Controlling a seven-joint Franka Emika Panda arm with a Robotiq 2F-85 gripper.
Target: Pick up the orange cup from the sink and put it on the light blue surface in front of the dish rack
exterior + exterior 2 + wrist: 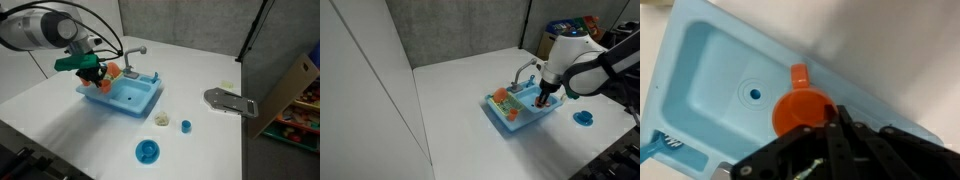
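Observation:
In the wrist view the orange cup (pixel 795 110) is seen from above, its handle pointing away from my fingers. It is over the right edge of the sink's sunken basin (pixel 725 75), by the light blue ledge (pixel 870 105). My gripper (pixel 837 110) is shut on the cup's rim. In both exterior views the gripper (pixel 94 73) (pixel 546 97) is low over the light blue sink (pixel 135 98) (pixel 525 112), next to the dish rack's orange and green pieces (pixel 112 70) (pixel 501 97). The cup itself shows between the gripper's fingers there.
The grey faucet (pixel 132 54) (pixel 525 72) rises at the sink's back edge. A round blue dish (pixel 147 151) (pixel 585 117) lies on the white table. Two small pieces (pixel 162 119) (pixel 185 125) and a grey flat object (pixel 230 101) lie beside the sink.

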